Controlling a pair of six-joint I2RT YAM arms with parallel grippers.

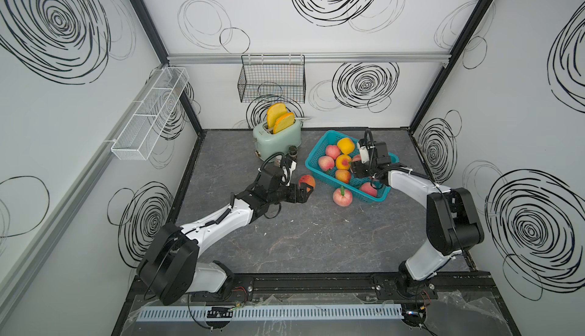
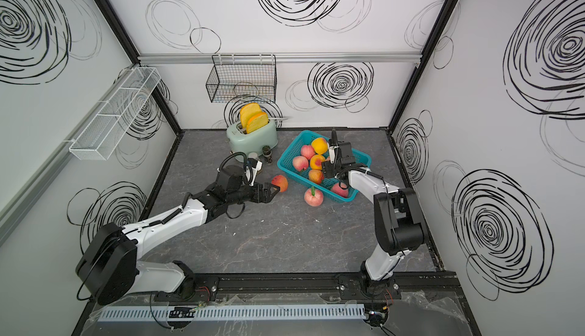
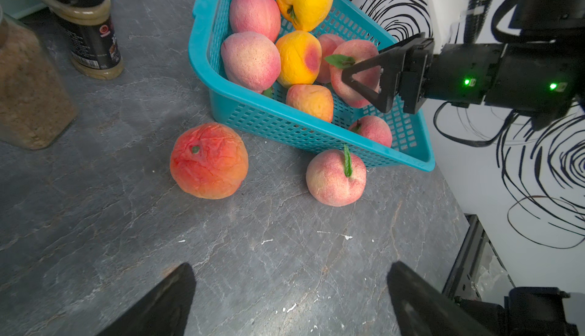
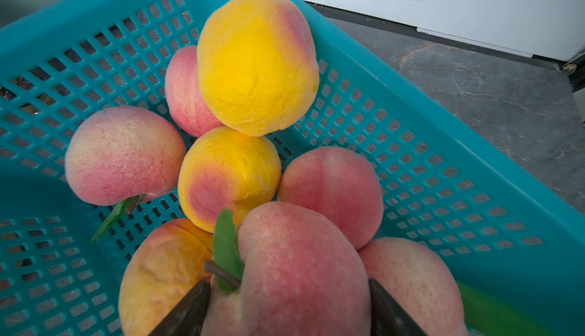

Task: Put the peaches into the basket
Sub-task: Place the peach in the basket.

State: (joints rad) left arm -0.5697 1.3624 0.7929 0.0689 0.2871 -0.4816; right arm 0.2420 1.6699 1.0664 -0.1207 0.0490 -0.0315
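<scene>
The left arm reached from its base at 7 o'clock across the tabletop [image 1: 285, 239], forearm climbing towards 2 o'clock, wrist bent so the left gripper [image 1: 307, 192] lay low and nearly level, aimed at 3 o'clock with its fingers spread wide and nothing between them. The orange-red peach [image 1: 307, 182] sat on the tabletop just ahead of those fingertips, stem dimple up. The right arm rose from 5 o'clock, elbow high, its forearm running towards 10 o'clock over the basket's near end and the wrist tipped downward. The right gripper [image 4: 288, 287] hung over the middle of the basket [image 3: 300, 128], fingers touching both sides of the leafed pink peach [image 4: 300, 255], whose stem and green leaf lay beside one finger, turned towards the blushed yellow peach [image 4: 228, 176]. The basket stood at about 1 o'clock on the tabletop, its long axis running from 10 to 4 o'clock, with more peaches heaped towards its 10 o'clock end. The loose pink peach [image 1: 342, 196] rested on the tabletop just beside the basket's long near wall, at 6 o'clock from it, its green stem upright.
</scene>
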